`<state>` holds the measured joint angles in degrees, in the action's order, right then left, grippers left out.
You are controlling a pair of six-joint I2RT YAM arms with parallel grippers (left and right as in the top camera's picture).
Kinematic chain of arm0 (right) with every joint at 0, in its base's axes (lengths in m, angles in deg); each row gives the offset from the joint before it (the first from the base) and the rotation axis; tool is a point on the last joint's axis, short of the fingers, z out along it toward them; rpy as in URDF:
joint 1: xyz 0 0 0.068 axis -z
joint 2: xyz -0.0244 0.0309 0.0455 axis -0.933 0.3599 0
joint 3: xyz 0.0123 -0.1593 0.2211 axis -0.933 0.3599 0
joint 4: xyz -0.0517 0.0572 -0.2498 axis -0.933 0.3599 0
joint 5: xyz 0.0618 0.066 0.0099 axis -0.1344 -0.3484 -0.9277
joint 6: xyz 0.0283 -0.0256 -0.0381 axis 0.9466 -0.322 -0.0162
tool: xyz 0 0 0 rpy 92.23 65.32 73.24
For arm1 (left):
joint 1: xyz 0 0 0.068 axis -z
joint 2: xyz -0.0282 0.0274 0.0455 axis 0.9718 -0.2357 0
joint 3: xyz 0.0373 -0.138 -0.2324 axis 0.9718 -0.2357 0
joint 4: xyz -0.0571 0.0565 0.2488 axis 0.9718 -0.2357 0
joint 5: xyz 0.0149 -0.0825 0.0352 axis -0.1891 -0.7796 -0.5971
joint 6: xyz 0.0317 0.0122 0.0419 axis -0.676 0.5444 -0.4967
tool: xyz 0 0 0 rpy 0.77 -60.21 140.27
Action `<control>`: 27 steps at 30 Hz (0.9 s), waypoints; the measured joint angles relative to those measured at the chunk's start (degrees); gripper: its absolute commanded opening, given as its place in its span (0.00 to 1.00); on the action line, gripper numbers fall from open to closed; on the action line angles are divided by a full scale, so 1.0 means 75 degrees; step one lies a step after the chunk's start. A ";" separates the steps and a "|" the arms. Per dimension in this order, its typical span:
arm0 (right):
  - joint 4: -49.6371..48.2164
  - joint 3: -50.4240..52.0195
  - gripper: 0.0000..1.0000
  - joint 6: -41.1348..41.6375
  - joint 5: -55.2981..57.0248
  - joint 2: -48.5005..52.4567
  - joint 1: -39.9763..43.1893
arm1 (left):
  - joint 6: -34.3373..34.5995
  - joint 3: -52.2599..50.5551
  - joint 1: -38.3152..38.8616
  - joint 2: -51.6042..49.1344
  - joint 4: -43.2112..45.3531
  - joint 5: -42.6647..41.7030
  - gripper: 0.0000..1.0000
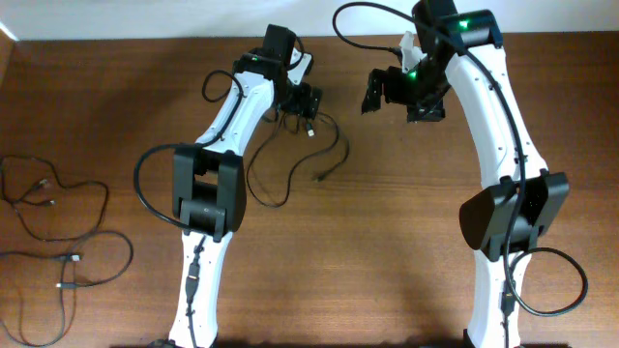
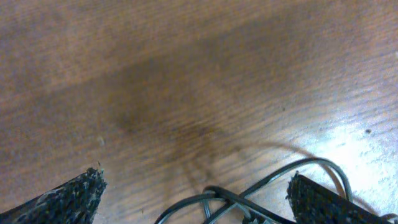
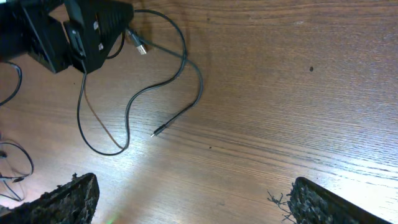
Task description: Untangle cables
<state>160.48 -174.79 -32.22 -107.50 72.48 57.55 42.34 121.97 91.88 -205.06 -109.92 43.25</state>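
I'm seeing nothing readable anywhere: no lettering is showing on the arms [image 1: 208, 193], the wooden table [image 1: 387, 242] or the cables [image 1: 290, 164], and the green lights [image 1: 465, 23] are glowing without characters.

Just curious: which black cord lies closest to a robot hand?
The looped cord mid-table, under the left gripper; the other cords lie off at the edge.

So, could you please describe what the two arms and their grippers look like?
The left arm and right arm are white with black joint housings, looped black cables and green lights. The left gripper and right gripper are black, with rough fingers.
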 measured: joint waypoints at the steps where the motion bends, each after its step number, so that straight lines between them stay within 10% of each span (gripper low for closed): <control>1: 0.0003 0.0000 0.99 -0.0003 0.0023 0.0000 0.0000 | -0.0143 0.0000 -0.0006 0.0000 -0.0108 -0.0029 0.89; 5: 0.0003 0.0000 0.99 -0.0003 0.0070 0.0000 0.0003 | -0.0560 0.0023 -0.0006 -0.0256 -0.0772 -0.0236 0.70; 10: 0.0003 0.0000 0.99 0.0003 0.0082 0.0000 0.0000 | -0.0612 0.0038 -0.0006 -0.0280 -0.1067 -0.0356 0.00; 14: 0.0026 0.0000 0.99 0.0000 0.0082 0.0000 0.0003 | -0.0615 0.0778 -0.0073 -0.0542 -0.1953 -0.0472 0.00; 20: 0.0090 0.0000 0.99 -0.0003 0.0082 0.0000 0.0003 | 0.0052 0.6831 -0.2008 -0.0388 -0.3258 0.0810 0.00; 27: 0.0160 0.0000 0.99 -0.0003 0.0082 0.0000 0.0000 | 0.0898 0.6860 -0.5193 0.0178 -0.2952 0.2658 0.00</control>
<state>161.69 -174.79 -32.24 -106.89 72.48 57.55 49.08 173.42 52.93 -203.73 -132.06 63.18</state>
